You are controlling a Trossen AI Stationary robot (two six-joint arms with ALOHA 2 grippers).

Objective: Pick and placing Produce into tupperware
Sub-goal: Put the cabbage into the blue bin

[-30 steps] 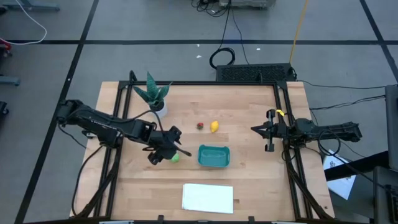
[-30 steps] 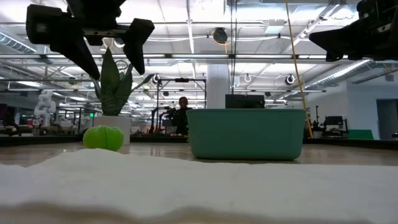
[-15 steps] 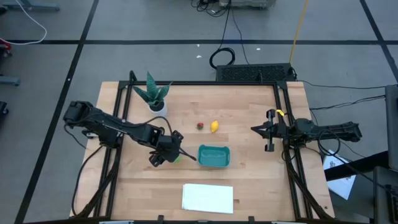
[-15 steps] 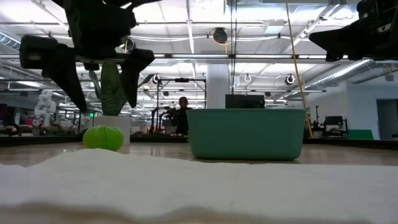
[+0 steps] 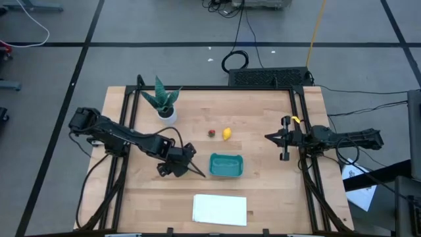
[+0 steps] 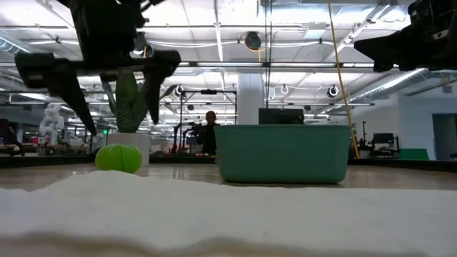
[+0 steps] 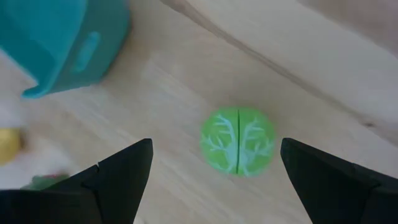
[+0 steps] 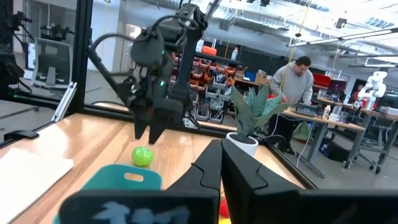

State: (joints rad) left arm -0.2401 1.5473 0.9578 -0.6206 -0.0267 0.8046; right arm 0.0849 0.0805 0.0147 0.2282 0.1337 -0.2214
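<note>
The wooden surface [image 5: 263, 191] carries a white sheet [image 5: 220, 209], then the teal tub [image 5: 226, 165], which looks empty, so by my reading no produce is placed yet. The left end effector [image 6: 114, 96] hangs released, fingers spread above the green piece [image 7: 237, 141], which sits on the surface just left of the tub. The right end effector [image 5: 270, 137] waits clenched near the right edge. The lemon [image 5: 226, 133] and the red piece [image 5: 212, 133] lie behind the tub, untouched.
</note>
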